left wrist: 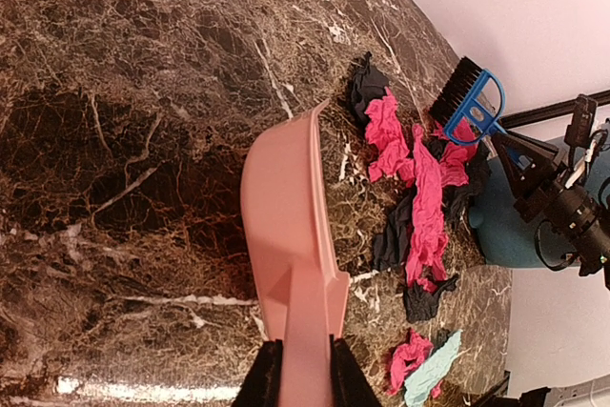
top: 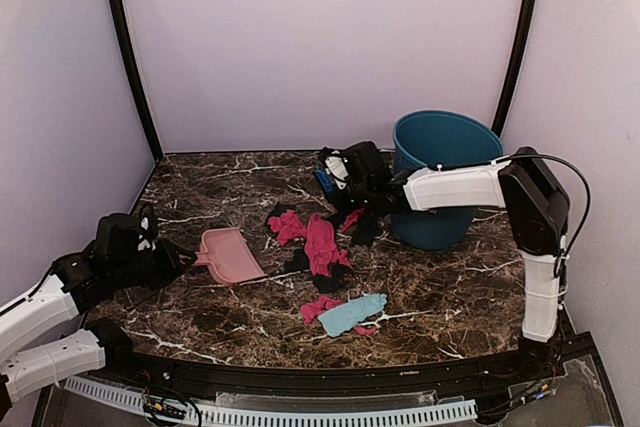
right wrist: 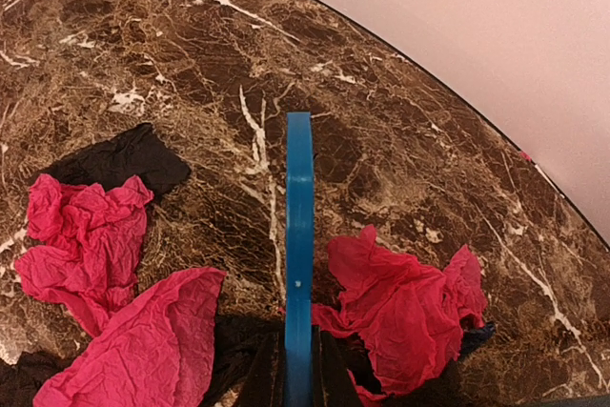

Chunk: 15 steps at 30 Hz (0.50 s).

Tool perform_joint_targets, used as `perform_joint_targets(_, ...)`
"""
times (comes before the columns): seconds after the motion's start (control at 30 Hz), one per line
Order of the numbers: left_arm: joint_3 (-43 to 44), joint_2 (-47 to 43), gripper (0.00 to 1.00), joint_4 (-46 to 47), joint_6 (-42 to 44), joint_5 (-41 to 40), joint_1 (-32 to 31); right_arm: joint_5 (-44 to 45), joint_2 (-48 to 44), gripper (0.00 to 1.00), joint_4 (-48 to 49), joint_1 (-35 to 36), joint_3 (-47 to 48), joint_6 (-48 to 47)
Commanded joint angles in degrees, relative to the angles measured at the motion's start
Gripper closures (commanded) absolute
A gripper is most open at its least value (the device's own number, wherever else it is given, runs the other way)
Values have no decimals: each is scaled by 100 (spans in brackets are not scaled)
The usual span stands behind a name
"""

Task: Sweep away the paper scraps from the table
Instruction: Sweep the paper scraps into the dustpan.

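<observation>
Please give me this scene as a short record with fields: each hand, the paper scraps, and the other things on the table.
paper scraps: pink and black pile, mid-table
light blue scrap: apart from the pile, nearer the front edge
left hand: shut on the pink dustpan handle; pan empty, open side toward the pile
right hand: shut on the blue brush, at the rear of the pile
bin: teal, upright, right rear of the table

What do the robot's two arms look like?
The left arm and right arm have white box-shaped shells joined by chunky black joints. The left claw and right claw are black. A thin black cable loops past the right elbow.
</observation>
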Motion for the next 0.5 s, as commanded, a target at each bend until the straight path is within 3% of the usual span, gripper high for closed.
perform_joint_targets(0.0, 73, 169, 100, -98, 152, -150, 40, -16, 194, 100, -179, -30, 320, -71)
perform_joint_targets(0.23, 121, 746, 100, 319, 184, -147, 45, -1142, 378, 100, -179, 37, 445, -383)
perform_joint_targets(0.47, 259, 1263, 100, 614, 240, -158, 46, -1477, 981, 100, -275, 127, 1147, -506)
